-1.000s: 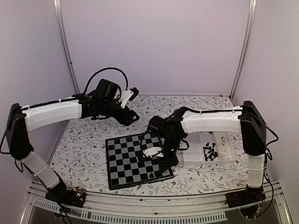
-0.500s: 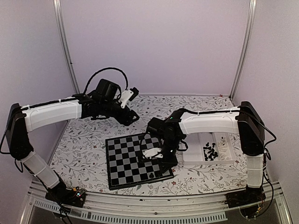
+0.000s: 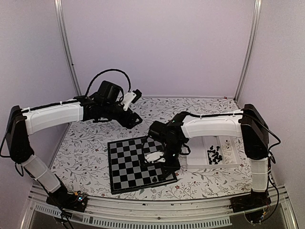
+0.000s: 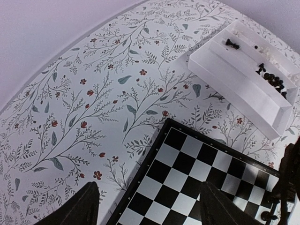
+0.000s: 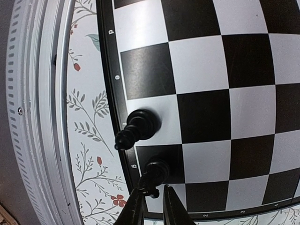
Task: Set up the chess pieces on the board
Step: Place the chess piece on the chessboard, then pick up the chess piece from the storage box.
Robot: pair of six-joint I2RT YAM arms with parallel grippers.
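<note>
"At the near rim of the board [image 5: 206,117], what has the right hand [image 5: 152,208] got?"

"Its fingers are barely parted, tips at the head of a standing black piece [image 5: 154,172]. I cannot tell if they pinch it. A second piece [image 5: 139,127] stands one square along."

"And the other chess pieces [image 3: 214,156]?"

"In the tray [image 3: 212,165], to that hand's right on the bench [image 3: 81,152]. The left hand [image 4: 150,208] hangs wide and empty beyond the board, so the right arm is nearer."
</note>
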